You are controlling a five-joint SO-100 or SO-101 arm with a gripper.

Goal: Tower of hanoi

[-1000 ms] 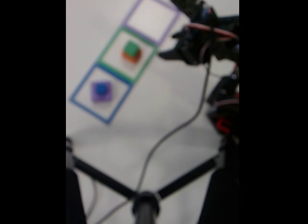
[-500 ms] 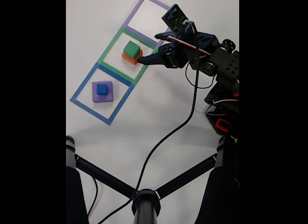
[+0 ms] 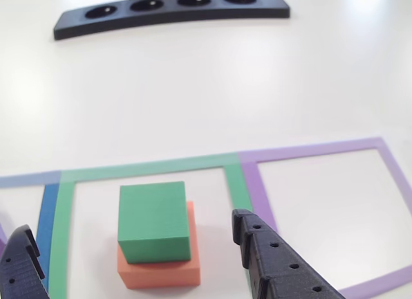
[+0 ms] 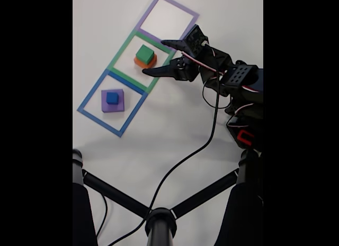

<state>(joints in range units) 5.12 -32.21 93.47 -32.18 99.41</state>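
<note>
- Since half a second ago I have slid my gripper (image 4: 154, 58) a little further left toward the stack, its fingers open about as wide as before, and now one finger tip points past the stack's upper right while the other sits off its lower right in the fixed view.
- My gripper (image 3: 132, 247) is open, holding nothing; in the other view the green block (image 3: 154, 220) stands in the gap between my two black fingers, touching neither.
- The green block (image 4: 144, 54) sits on top of the orange block (image 4: 145, 62), and both rest inside the green square (image 4: 117, 52) taped on the white table (image 4: 175, 129).
- In the other view the orange block (image 3: 161, 270) peeks out under the green one, showing at 3 and 6 o'clock of it.
- From my fingertips in the fixed view, the stack lies at about 10 o'clock, just beside them.
- At 7 o'clock from the stack, inside the blue square (image 4: 87, 100), a small blue block (image 4: 112, 98) sits on a flat purple block (image 4: 113, 101), well apart from my gripper.
- The purple square (image 4: 185, 29) lies at 1 o'clock of the stack.
- A dark curved bar with four holes (image 3: 170, 11) lies at 12 o'clock in the other view.
</note>
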